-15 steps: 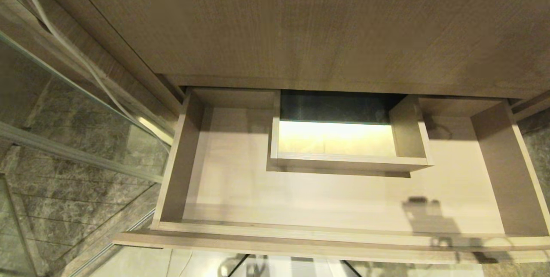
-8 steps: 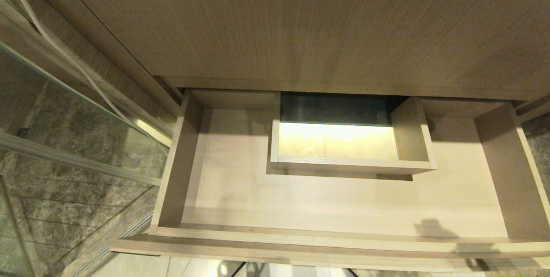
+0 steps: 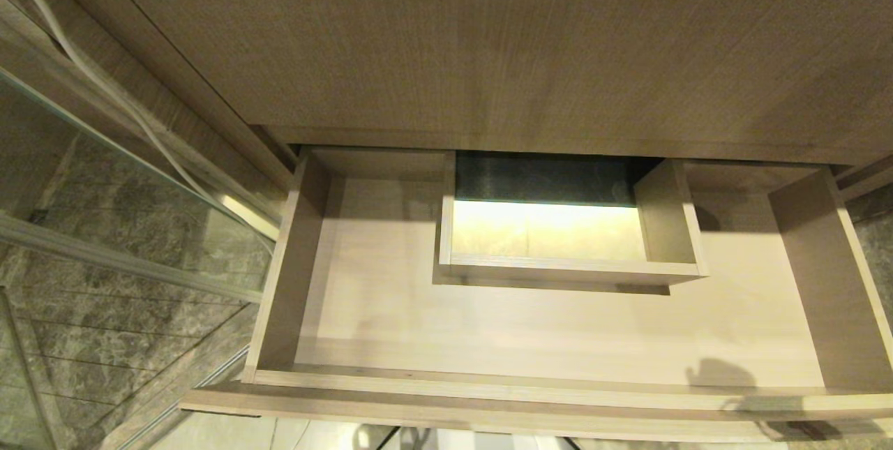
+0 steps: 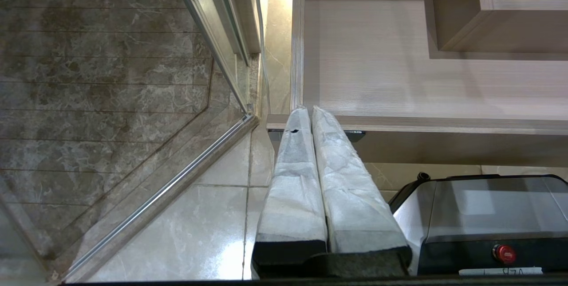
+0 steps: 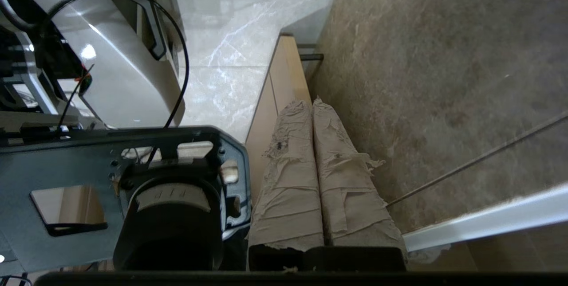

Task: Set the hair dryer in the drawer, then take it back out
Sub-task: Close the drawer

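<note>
- Drawer [image 3: 391,317] stands pulled wide open under the wood-grain cabinet front [image 3: 488,38], with nothing lying on its pale floor and a boxed cut-out [image 3: 558,241] at the back.
- Hair dryer shows in none of the three views, so where it lies cannot be told.
- Left gripper [image 4: 313,113] hangs just outside the drawer's front corner, wrapped jaws pressed together and empty.
- Right gripper [image 5: 310,104] is low beside the drawer's outer edge [image 5: 284,73], above the floor tiles [image 5: 230,68], jaws together on nothing; only its shadow [image 3: 718,373] reaches the head view.
- Risk: with the dryer out of sight, the robot must turn to find it, and an arm swinging up close to the protruding drawer front could strike it.
- Risk: glass panel [image 3: 104,178] stands close on the left, leaving little room.
- Risk: the cut-out narrows the space for the dryer, so a trailing cord could snag its wall.
</note>
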